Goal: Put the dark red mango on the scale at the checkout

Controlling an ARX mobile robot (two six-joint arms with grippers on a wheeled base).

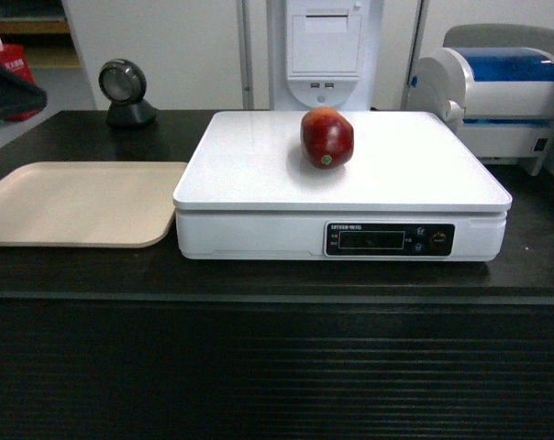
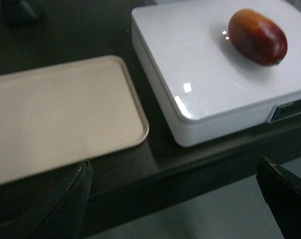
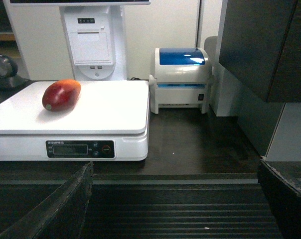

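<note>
The dark red mango lies on the white platform of the scale, near its back middle, greenish spot toward me. The scale stands on the black checkout with its ribbed front. Only my left gripper shows in the head view. My left gripper is open and empty, held in front of the counter edge, well short of the scale. My right gripper is also open and empty, facing the counter's ribbed front to the right of the scale.
A flat beige tray lies left of the scale. A round black scanner stands at the back left. A white machine with a blue lid stands at the back right. A white receipt terminal rises behind the scale.
</note>
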